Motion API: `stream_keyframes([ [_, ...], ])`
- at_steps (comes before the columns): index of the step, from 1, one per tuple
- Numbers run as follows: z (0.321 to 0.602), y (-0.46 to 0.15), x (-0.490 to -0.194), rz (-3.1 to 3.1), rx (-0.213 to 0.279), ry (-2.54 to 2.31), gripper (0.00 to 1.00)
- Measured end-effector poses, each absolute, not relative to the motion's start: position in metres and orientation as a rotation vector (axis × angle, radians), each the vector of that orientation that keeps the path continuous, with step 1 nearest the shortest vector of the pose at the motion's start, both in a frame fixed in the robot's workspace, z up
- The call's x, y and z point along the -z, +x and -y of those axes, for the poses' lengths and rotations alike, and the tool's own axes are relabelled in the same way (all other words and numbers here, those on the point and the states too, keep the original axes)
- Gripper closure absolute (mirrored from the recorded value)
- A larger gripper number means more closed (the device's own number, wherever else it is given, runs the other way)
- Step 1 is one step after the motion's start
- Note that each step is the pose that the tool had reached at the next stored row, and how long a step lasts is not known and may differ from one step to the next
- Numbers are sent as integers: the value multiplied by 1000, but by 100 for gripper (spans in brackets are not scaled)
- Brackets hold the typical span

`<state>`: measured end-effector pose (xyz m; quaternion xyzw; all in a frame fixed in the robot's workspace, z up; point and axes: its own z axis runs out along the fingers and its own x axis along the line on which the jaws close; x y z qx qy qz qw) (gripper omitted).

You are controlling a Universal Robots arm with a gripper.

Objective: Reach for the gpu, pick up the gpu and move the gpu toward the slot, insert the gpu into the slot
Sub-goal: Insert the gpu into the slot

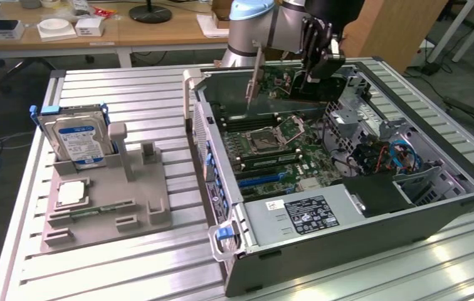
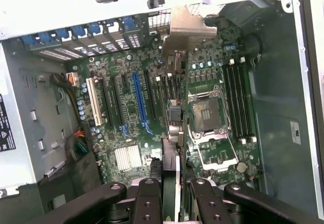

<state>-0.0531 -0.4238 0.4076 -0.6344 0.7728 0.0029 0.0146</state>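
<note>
The gpu (image 1: 279,100) is a thin dark card with a narrow metal end bracket (image 1: 256,72). It hangs upright inside the open computer case (image 1: 437,207), above the far end of the motherboard. My gripper (image 1: 311,75) is shut on its top edge. In the wrist view the gpu (image 2: 173,133) shows edge-on between my two black fingers (image 2: 150,201), with its bracket (image 2: 190,26) at the far end. It hangs over the black slots between the long blue slot (image 2: 139,102) and the processor socket (image 2: 207,115), clear of the board.
A grey holder tray (image 1: 136,207) beside the case carries a blue-labelled hard drive (image 1: 76,141) and a small green memory stick (image 1: 103,208). The power supply (image 1: 304,213) fills the case's near end. Cables and a drive cage (image 1: 387,157) line its right side.
</note>
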Motion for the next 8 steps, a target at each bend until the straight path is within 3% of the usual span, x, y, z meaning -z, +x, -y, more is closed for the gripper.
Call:
stream_keyframes([
  [8,424,-54,-408,-2334,-11,-2059,73],
])
